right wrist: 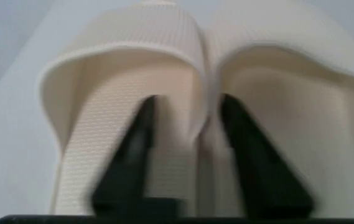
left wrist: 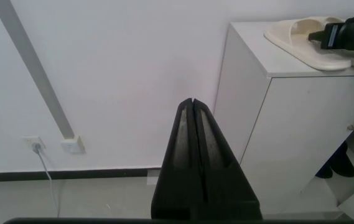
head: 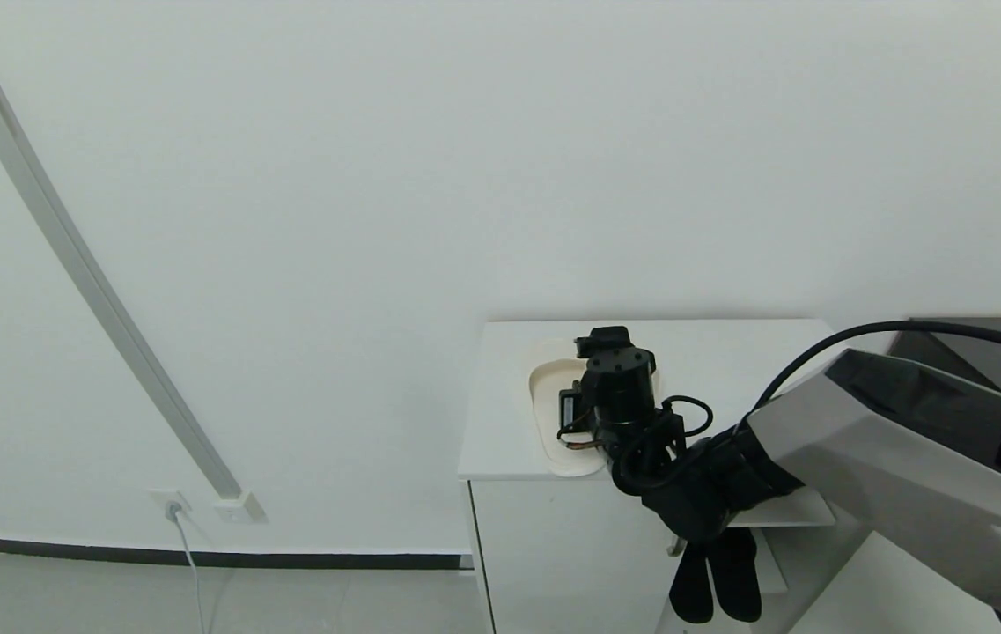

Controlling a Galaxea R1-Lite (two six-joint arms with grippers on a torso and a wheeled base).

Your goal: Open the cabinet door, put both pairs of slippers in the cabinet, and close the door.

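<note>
A white wall [head: 500, 158] stood behind everything. At far left a pale conduit strip [head: 86, 264] ran diagonally down to a wall socket [head: 170, 504] near the floor, with a cable [head: 192, 563] plugged in.

Next, the left wrist view showed the left gripper [left wrist: 192, 106] hanging in the air beside the white cabinet [head: 500, 423]. Its two black fingers were pressed together with nothing between them.

The white cabinet stood right of centre against the wall. On its top, near the front left corner, a pair of cream slippers [head: 553, 414] lay side by side, touching.

The head view showed the right gripper [right wrist: 188, 106] from above, covering most of the pair. The right wrist view showed what was hidden there. Its fingers were apart, one dipped into each slipper, with the two touching inner walls between them and not yet squeezed.

Below the top's front edge, a pair of black slippers [head: 716, 577] showed, partly covered by the right arm. The left wrist view placed a dark slipper low within the cabinet's open front. The door itself could not be made out.
</note>
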